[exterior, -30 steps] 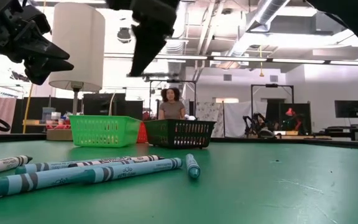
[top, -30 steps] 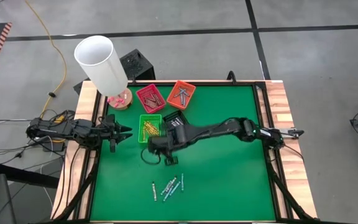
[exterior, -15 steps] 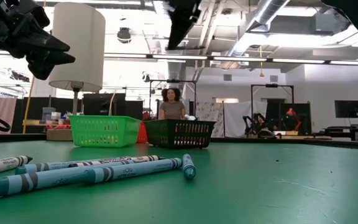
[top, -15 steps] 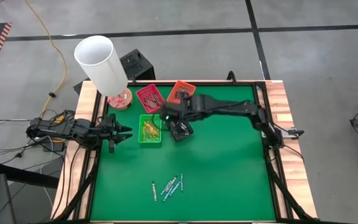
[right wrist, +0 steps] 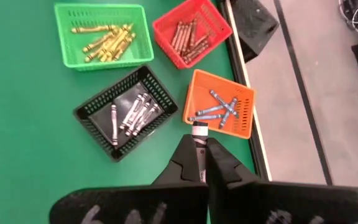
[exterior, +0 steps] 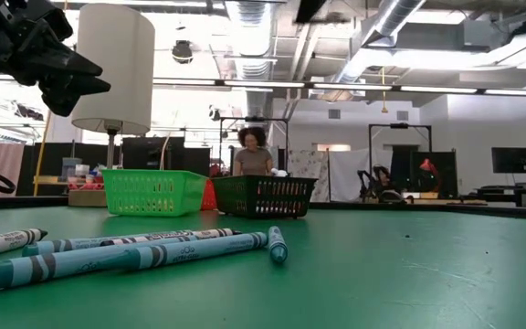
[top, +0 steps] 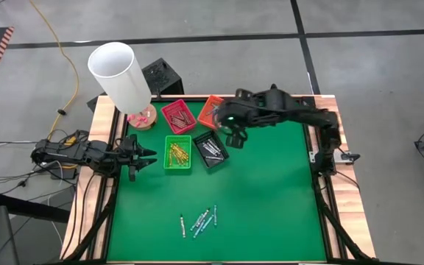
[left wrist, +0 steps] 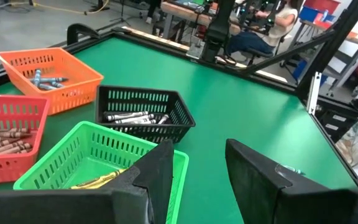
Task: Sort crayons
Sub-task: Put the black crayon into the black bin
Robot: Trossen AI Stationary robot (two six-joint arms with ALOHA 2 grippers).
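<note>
Four small trays stand at the table's far left: red (top: 177,115), orange (right wrist: 222,112), green (top: 177,153) and black (top: 210,149), each with crayons lying in it. Several loose crayons (top: 199,220) lie on the green mat near the front edge, light blue and pale ones (exterior: 135,251). My right gripper (top: 233,135) hangs high over the far part of the mat, beside the orange and black trays, shut on one crayon (right wrist: 198,132). At the table's left edge my left gripper (top: 144,156) waits with its fingers open (left wrist: 194,168). My right gripper pinches a dark crayon with a pale end between its two fingers, which lie along it. Only the pale end (right wrist: 198,129) sticks out past the fingertips (right wrist: 187,144). The fingers slant down from the right side, and the crayon is lifted clear of mat and trays.
A lamp with a white shade (top: 120,70) stands at the far left corner, and a black box (top: 160,73) sits on the floor behind it. The mat's middle and right side (top: 271,191) are bare. A person (exterior: 252,155) stands in the room beyond the table.
My right gripper has risen from low over the mat's left middle and gone toward the far edge and to the right, staying shut. It has passed over the black tray and has almost left the low view at the top.
</note>
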